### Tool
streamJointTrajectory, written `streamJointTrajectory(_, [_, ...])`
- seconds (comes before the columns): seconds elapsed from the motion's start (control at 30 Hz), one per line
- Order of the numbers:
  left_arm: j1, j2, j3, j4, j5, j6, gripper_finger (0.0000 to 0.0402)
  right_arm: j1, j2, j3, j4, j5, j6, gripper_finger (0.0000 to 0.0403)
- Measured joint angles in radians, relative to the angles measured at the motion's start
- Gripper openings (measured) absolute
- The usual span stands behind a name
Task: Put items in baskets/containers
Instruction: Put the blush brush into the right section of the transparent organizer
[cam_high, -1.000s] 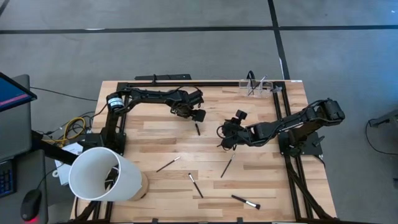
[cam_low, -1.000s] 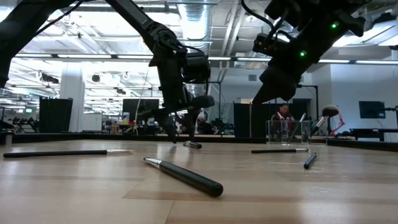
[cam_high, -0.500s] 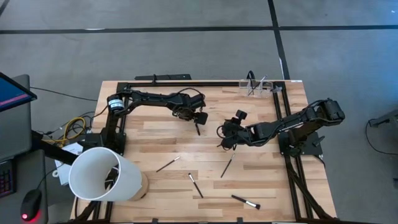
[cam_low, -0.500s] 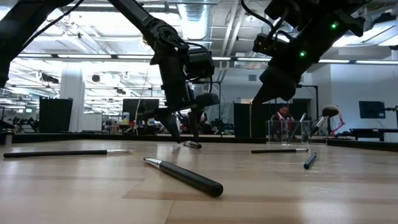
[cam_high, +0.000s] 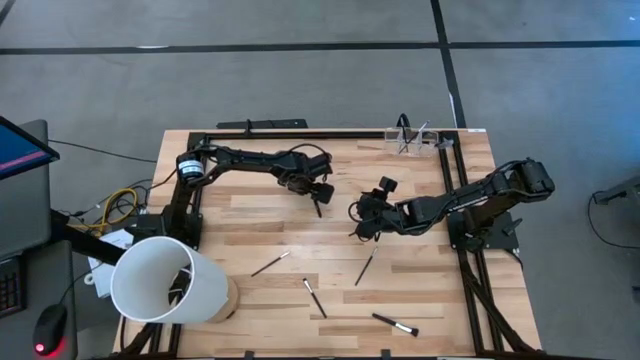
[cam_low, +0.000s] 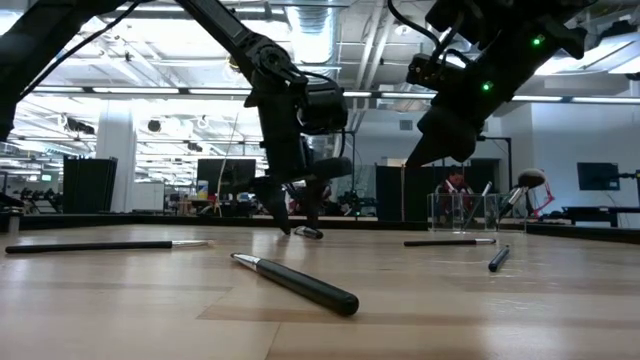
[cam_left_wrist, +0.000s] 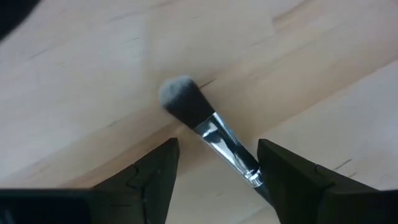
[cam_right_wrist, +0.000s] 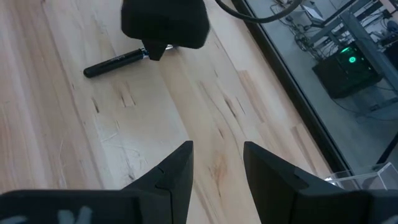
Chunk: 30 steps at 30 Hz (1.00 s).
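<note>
A: Left gripper (cam_left_wrist: 214, 163)?

B: It is hanging low over the table (cam_high: 260, 225) with its jaws spread wide on either side of a makeup brush (cam_left_wrist: 208, 127), which is lying flat on the wood; nothing is being gripped.

A: Right gripper (cam_right_wrist: 216, 163)?

B: It is waiting mid-table, jaws partly open and empty.

A: The clear holder (cam_high: 412, 140)?

B: It is standing at the far edge with brushes upright inside. Four other brushes (cam_high: 366, 266) are lying loose nearer the front.

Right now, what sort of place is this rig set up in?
Probably an open lab or workshop floor, not a home. The low view shows exposed ceiling ducts and strip lights, dark monitors on stands and a seated person behind the wooden table.
</note>
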Motion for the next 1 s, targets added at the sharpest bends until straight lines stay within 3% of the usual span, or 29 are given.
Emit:
streamJointTrajectory(0.57, [0.002,-0.034,-0.005,-0.101,-0.025,0.09,0.0051,0.002,0.0,0.0,0.0,-0.008,0.0,0.0134])
streamJointTrajectory(0.87, [0.002,-0.054,-0.009,-0.111,-0.012,0.23,0.0039,0.002,0.0,-0.001,0.009,-0.022,0.0,0.0134])
streamJointTrajectory(1.0, [-0.016,-0.119,-0.013,-0.047,-0.015,0.385,0.0031,-0.02,0.0,-0.047,0.144,-0.035,-0.068,0.0134])
